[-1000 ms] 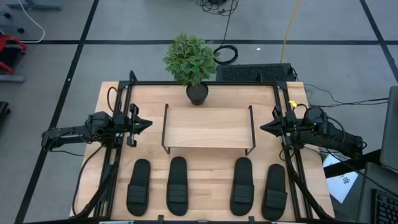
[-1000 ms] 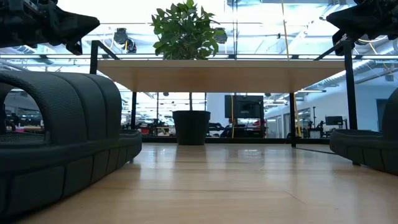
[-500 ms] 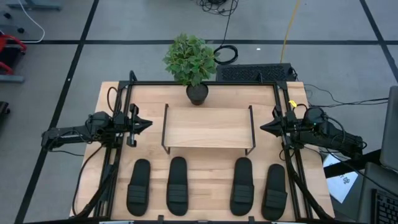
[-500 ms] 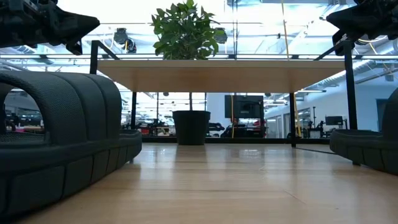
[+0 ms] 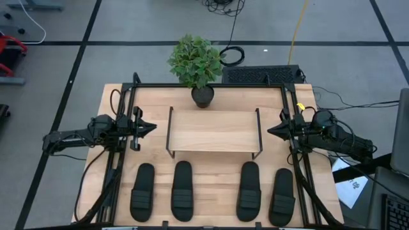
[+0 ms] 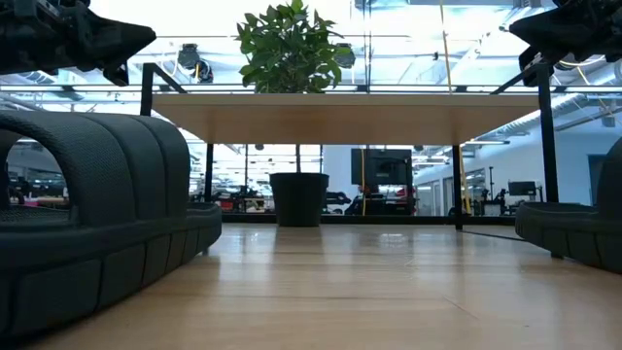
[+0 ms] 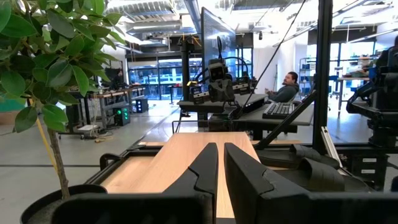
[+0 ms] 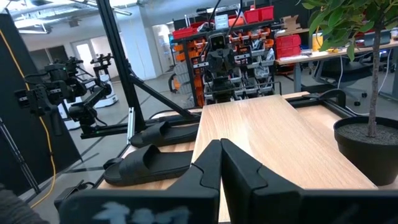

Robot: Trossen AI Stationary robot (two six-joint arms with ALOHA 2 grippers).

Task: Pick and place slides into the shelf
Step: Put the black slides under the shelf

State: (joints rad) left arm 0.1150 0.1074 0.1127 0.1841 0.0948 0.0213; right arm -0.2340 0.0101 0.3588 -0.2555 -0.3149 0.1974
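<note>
You're at the start here, nothing picked yet: all four matching black slide sandals w/ ribbed straps sit in a row along the near edge of the light wood counter (image 5: 217, 102), the far-left slide (image 5: 142, 191), the inner-left slide (image 5: 182, 190), the inner-right slide (image 5: 248, 191) and the far-right slide (image 5: 282, 196), toes away from the shelf, two per side, so each arm probably gets its own pair. The low shelf w/ pale plank top and thin black wire legs (image 5: 213, 131) stands mid-counter just beyond them, its open front facing the row, so a straight push forward should do. Behind it, the green leafy plant in a black pot (image 5: 199, 67) stays out of the lane. Your left tool (image 5: 148, 127) hangs by the shelf's left end, tips pinched nearly together w/ only a thin slit between them, holding nothing; the right tool (image 5: 273, 131) mirrors it at the right end, fully shut, also empty. Both point inward well above plank height, parked clear of the slides. Next, I'd guess, spread a tool and drop to the nearest slide.
</note>
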